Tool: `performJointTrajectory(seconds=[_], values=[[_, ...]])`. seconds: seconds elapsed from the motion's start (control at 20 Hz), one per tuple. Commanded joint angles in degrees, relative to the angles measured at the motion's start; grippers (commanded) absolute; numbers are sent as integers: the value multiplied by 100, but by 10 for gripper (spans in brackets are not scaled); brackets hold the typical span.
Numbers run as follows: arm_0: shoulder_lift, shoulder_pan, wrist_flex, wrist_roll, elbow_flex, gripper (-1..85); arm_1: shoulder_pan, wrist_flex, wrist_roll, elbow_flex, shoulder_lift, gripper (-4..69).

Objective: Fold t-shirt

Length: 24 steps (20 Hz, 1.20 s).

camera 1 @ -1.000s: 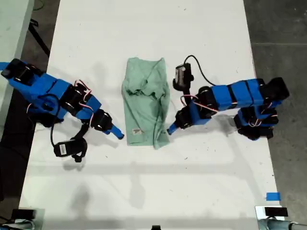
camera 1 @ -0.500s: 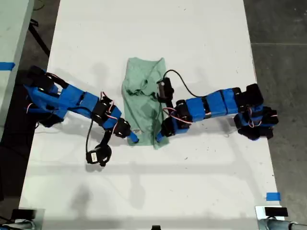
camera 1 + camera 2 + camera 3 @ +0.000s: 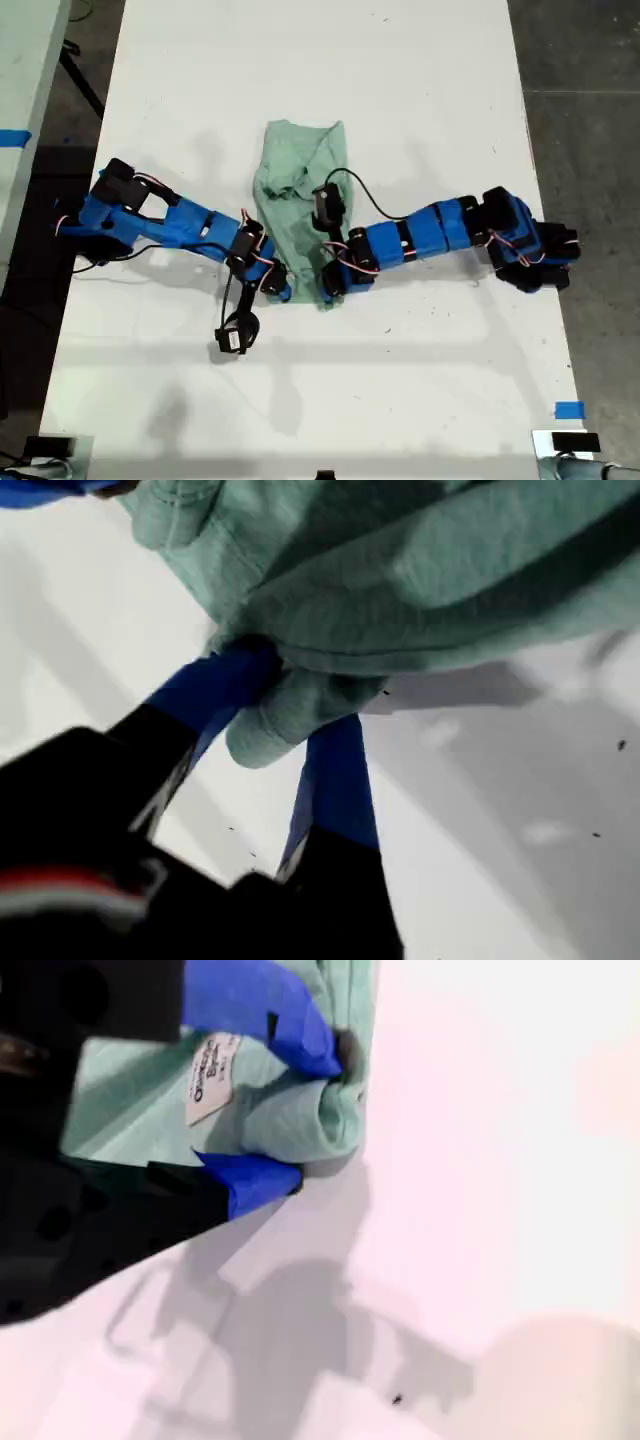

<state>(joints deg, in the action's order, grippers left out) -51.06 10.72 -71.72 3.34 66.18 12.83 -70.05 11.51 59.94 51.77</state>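
Reach from both sides in the exterior view: two blue arms stretched low and almost flat across the white table (image 3: 420, 80). Both ending at the lower end of the t-shirt (image 3: 300, 190), a narrow rumpled strip mid-table. My second gripper (image 3: 282, 292) in from that view's left, my first gripper (image 3: 328, 288) from its right.

First wrist view: jaws still open, closing around a bunched corner of cloth.

Second wrist view: jaws still open, closing around a rolled hem edge, just beside the white label (image 3: 205, 1080).
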Motion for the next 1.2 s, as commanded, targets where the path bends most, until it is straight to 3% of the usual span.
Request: performJointTrajectory(seconds=[0.0,0.05,0.45,0.75,1.0,1.15], values=[[53,-105,-193,-79,-264,8,-35,18,-70,-97,-18,16],[44,-97,-281,-114,-264,0,-26,-9,-132,-132,-9,-13],[-167,765,-1151,-387,-809,-1,624,-431,-404,-624,343,-12],[-1107,1503,-1081,-527,-1134,-1,1283,-545,-870,-940,1160,-12],[-1784,1257,-1143,-229,-1081,-1,668,-580,-299,-1116,1468,-12],[-2329,519,-1494,343,-1011,-1,-70,-712,290,-1125,1723,-12]])
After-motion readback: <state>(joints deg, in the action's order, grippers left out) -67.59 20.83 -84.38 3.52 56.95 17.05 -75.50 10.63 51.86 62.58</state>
